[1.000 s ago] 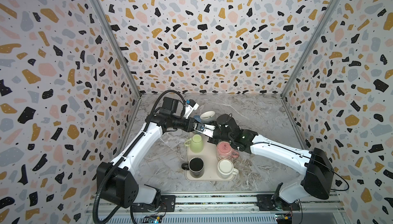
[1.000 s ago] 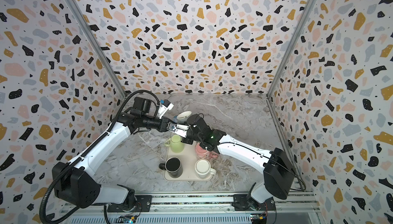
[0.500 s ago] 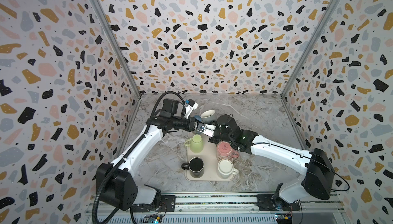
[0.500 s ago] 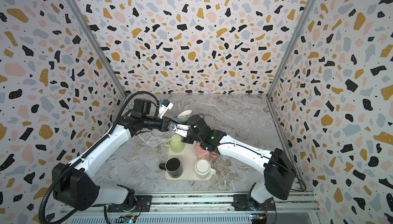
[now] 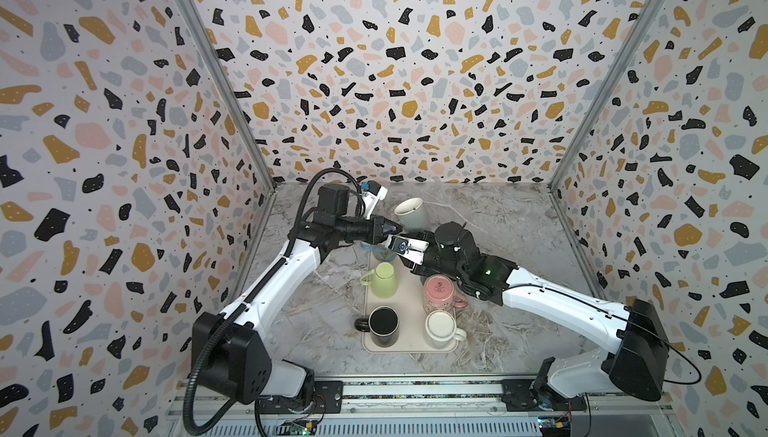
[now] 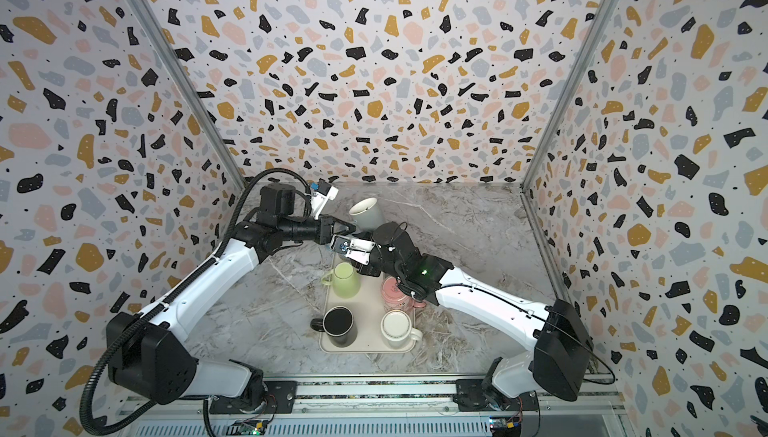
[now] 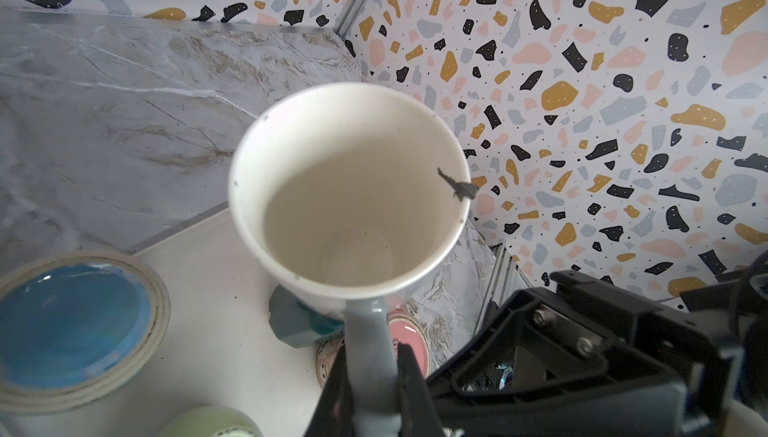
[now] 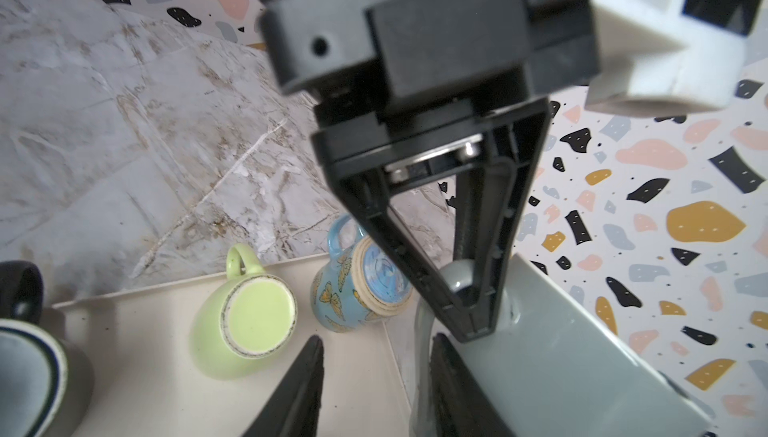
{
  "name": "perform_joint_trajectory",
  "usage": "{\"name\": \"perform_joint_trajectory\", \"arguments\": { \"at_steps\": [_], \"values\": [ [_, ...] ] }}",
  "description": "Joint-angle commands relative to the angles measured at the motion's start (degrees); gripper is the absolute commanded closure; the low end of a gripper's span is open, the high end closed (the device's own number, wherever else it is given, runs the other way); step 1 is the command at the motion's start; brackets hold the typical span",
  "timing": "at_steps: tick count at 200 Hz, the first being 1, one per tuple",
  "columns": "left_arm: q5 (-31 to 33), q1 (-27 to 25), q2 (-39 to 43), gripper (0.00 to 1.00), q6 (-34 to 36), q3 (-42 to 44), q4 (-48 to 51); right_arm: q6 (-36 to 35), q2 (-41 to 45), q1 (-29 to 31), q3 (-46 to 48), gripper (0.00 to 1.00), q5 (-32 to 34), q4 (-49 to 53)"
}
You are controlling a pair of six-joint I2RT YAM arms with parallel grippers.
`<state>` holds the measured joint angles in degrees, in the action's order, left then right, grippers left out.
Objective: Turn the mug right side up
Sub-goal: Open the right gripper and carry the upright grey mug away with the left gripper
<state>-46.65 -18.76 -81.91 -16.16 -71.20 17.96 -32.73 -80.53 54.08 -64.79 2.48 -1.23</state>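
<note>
A grey mug [image 5: 412, 214] with a white inside hangs tilted above the far end of the tray, mouth up and towards the back wall. My left gripper [image 7: 370, 372] is shut on its grey handle [image 7: 369, 343], one finger [image 7: 336, 393] on each side. In both top views the left gripper [image 6: 348, 228] reaches in from the left. My right gripper [image 8: 374, 385] is open. The handle [image 8: 420, 356] lies between its fingers, against one finger [image 8: 453, 385], with a clear gap to the other. In both top views its fingertips are hidden under its wrist.
On the cream tray [image 5: 409, 345] stand a green mug [image 5: 383, 280], a blue butterfly mug [image 8: 361, 285] and a pink mug [image 5: 440, 295], all bottom up. A black mug [image 5: 383, 325] stands bottom up beside a cream mug [image 5: 440, 327]. Patterned walls close in three sides.
My right gripper has opened and let go of the mug's handle. The left gripper keeps its hold, and the mug has moved a little up and towards the back wall.
</note>
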Motion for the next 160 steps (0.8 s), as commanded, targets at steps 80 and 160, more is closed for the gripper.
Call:
{"name": "perform_joint_trajectory", "arguments": {
  "at_steps": [80, 160],
  "values": [
    [18.64, 11.93, -14.23, 1.0, 1.61, -18.27, -6.36, 9.29, 11.41, -5.28, 6.32, 0.28, 3.57, -0.42],
    [39.8, 14.27, -22.89, 1.0, 5.35, -15.28, -8.55, 18.64, 14.02, -9.87, 10.89, 0.26, 1.18, -2.93]
  ]
}}
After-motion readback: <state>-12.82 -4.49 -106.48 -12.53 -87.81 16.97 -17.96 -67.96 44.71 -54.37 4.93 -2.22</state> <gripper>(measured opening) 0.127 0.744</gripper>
